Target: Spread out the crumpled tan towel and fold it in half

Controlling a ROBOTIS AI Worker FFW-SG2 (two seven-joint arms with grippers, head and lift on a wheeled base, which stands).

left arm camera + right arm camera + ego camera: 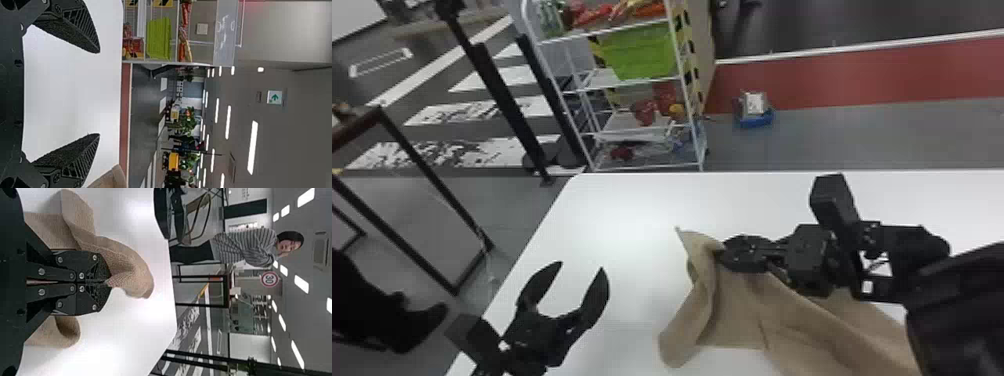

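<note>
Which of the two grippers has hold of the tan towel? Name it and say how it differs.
The right gripper: its fingers are shut on the towel, while the left gripper stands open over the white table, holding nothing.

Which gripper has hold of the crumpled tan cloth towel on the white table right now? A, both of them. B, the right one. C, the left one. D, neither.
B, because the black right gripper has its fingers closed on the crumpled tan cloth towel, while the black left gripper stands with its fingers apart and nothing between them.
</note>
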